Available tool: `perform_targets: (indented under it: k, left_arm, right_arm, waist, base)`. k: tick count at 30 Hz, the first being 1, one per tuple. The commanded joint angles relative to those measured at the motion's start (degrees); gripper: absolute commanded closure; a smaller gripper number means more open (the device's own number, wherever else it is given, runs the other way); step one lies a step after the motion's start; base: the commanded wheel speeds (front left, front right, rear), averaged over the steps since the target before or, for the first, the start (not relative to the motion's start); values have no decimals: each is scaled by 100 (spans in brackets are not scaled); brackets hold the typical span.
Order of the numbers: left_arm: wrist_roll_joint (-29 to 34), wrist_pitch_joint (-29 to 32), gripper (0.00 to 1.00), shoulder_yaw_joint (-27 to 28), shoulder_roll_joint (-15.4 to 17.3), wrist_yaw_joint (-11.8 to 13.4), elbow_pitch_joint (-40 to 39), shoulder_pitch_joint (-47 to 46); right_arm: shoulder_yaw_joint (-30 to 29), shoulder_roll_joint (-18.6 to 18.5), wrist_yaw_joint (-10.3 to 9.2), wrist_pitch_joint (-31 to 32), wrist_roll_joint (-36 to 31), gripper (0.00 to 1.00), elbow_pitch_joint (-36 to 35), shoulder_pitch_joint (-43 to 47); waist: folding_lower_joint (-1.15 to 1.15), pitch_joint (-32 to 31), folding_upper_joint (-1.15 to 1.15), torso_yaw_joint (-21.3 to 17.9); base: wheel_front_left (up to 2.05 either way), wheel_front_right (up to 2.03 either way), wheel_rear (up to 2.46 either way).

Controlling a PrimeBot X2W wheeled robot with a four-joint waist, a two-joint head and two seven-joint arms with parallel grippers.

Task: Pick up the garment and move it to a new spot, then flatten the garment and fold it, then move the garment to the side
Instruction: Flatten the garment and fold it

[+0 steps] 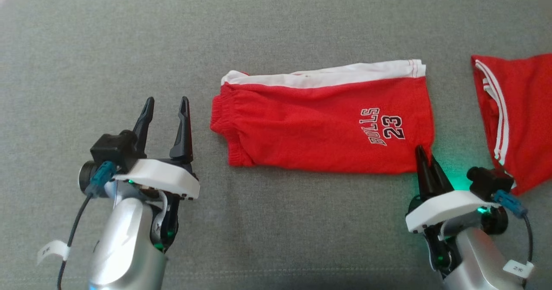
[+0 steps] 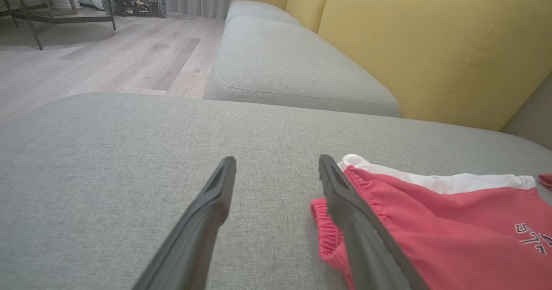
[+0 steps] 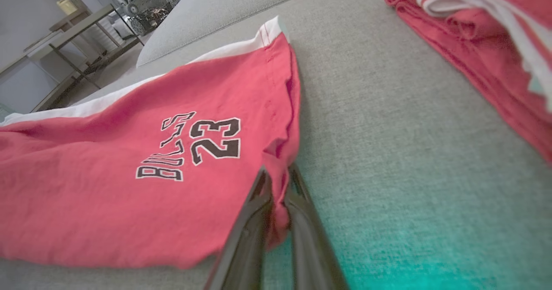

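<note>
Grey sofa cushion (image 1: 276, 23) under us, yellow backrest (image 2: 431, 44) behind, wood floor (image 2: 108, 57) beyond. Red shorts (image 1: 319, 126) lie flat mid-cushion, white stripe along far edge, waistband toward our left. Our right gripper (image 1: 424, 156) pinched tight on near hem corner of shorts; we judge this grip meant for lifting that end over into fold. Our left gripper (image 1: 167, 101) spread wide, holding nothing, just beside waistband, likely poised for matching corner. Print (image 1: 384, 126) reads "BULLS 23". Second red garment (image 1: 517, 109) lies apart at right.

Silver forearms (image 1: 125, 242), white wrist plates (image 1: 161, 177), teal-plugged black cameras (image 1: 113, 148), dark pointed claws (image 1: 167, 100).
</note>
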Motion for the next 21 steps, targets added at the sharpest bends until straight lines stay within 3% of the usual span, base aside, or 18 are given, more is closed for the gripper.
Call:
perform_targets:
  k: [1, 6, 9, 15, 16, 21]
  left_arm:
    - [-33, -45, 0, 158, 77, -3, -155, -36]
    - [-73, -45, 0, 95, 77, 21, -142, 14]
    - [-91, -45, 0, 66, 77, 24, -142, 37]
    - [-125, -45, 0, -1, 77, 32, -140, 66]
    - [-142, -45, 0, -44, 77, 33, -130, 72]
    - [-168, -45, 0, -79, 77, 56, -128, 67]
  right_arm:
    - [70, 29, -5, 64, -107, 100, -256, 40]
    - [124, 34, -5, 385, -376, 100, -830, -150]
    - [466, 36, -5, 634, -525, 100, -1191, -440]
    - [1860, 38, -5, 1074, -304, 100, -1601, -1106]
    - [2331, 38, -5, 1132, -89, 100, -1631, -1213]
    - [3114, 38, -5, 1081, 361, 100, -1540, -1283]
  waist:
    - [0, -59, 0, 27]
    - [0, -197, 0, 97]
    - [0, -257, 0, 151]
    - [0, -331, 0, 340]
    - [0, -337, 0, 437]
    - [0, -288, 0, 600]
  base:
    - [0, 0, 0]
    - [0, 0, 0]
    - [0, 0, 0]
    - [0, 0, 0]
    - [0, 0, 0]
    - [0, 0, 0]
